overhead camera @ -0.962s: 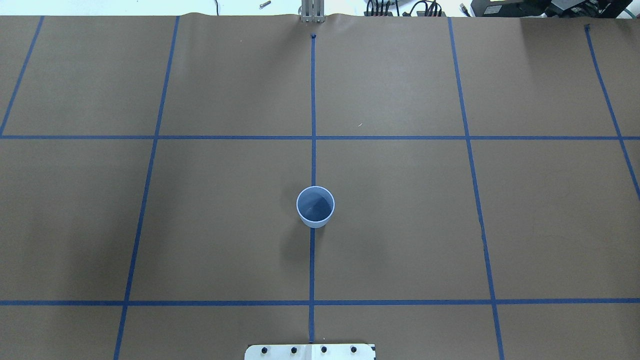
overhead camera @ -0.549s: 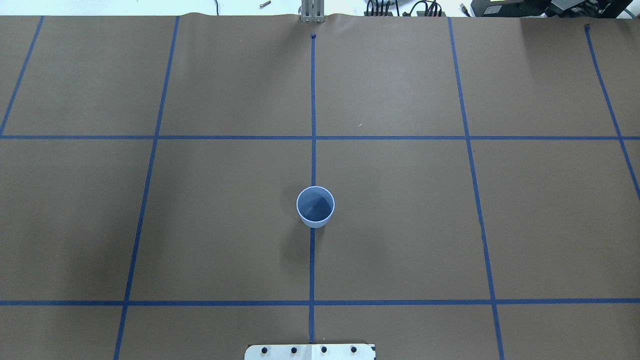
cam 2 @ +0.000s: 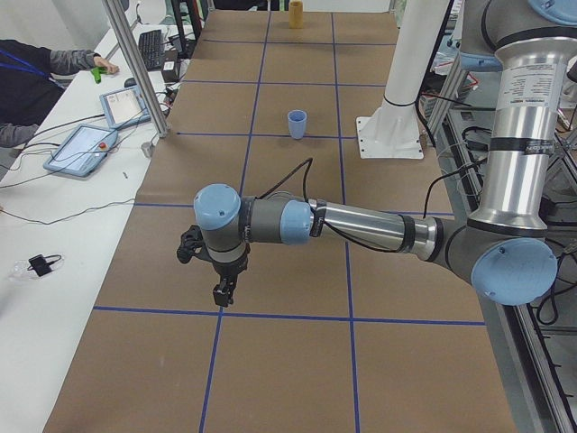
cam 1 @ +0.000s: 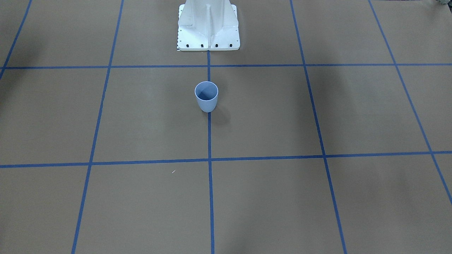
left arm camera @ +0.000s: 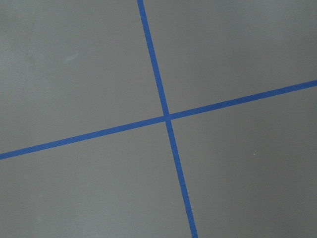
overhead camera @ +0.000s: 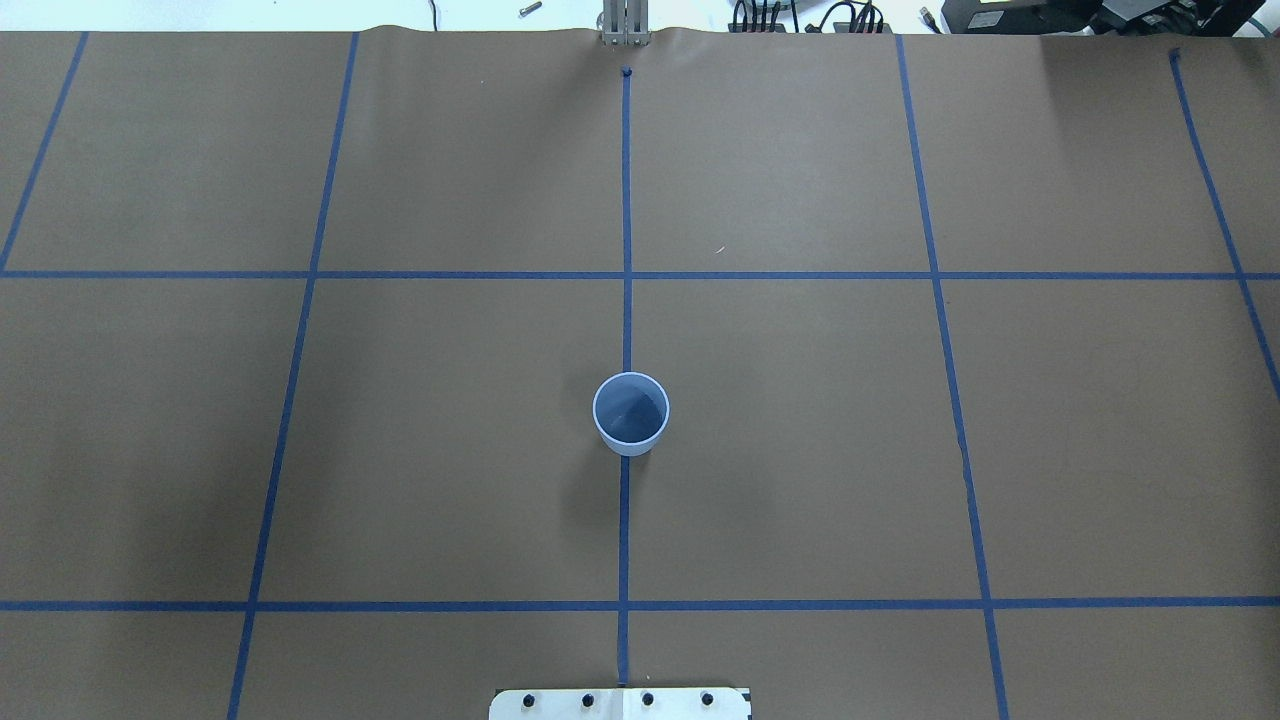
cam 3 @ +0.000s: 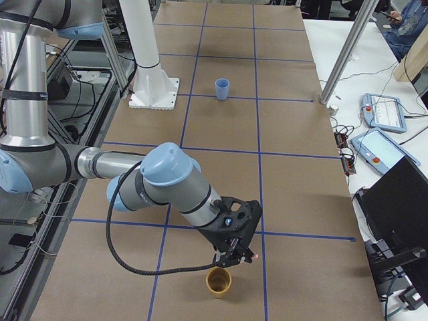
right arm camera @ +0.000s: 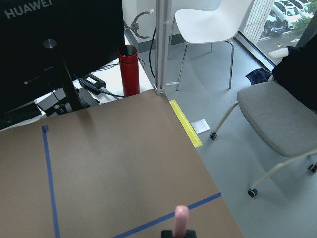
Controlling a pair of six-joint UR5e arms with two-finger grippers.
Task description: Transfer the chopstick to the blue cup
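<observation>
1. The blue cup (overhead camera: 631, 414) stands upright on the brown paper table cover (overhead camera: 800, 450), right on the centre line of blue tape (overhead camera: 626, 200). It is a short way in front of the white robot pedestal (cam 1: 208, 26), and its darker blue inside shows from above
2. The chopstick (right arm camera: 181, 218) is at the far end of the table on the robot's right, well apart from the blue cup. In the right wrist view its pale pink, blunt end rises from the dark fingertips at the bottom edge
3. The right gripper (cam 3: 234, 258) is closed narrowly on the chopstick and hangs just above a tan cup (cam 3: 219, 281) that stands upright on the paper
4. The left gripper (cam 2: 222, 293) hangs low over the paper at the opposite end of the table, also well apart from the blue cup. Whether its fingers are wide or narrow I cannot tell, since only the side view shows it
5. The left wrist view shows only a crossing of two blue tape lines (left arm camera: 167, 117) on the paper
6. One word can be read: "HUAWEI" in pale letters on the back of a black monitor (right arm camera: 59, 44), in the right wrist view
7. Beside the monitor's stand is a red cylindrical flask (right arm camera: 129, 69). Beyond the table edge are a white chair (right arm camera: 213, 20) and a grey chair (right arm camera: 277, 119)
8. Two tablets (cam 2: 81, 149) lie on the white side bench, near a person's dark sleeve (cam 2: 27, 86)
</observation>
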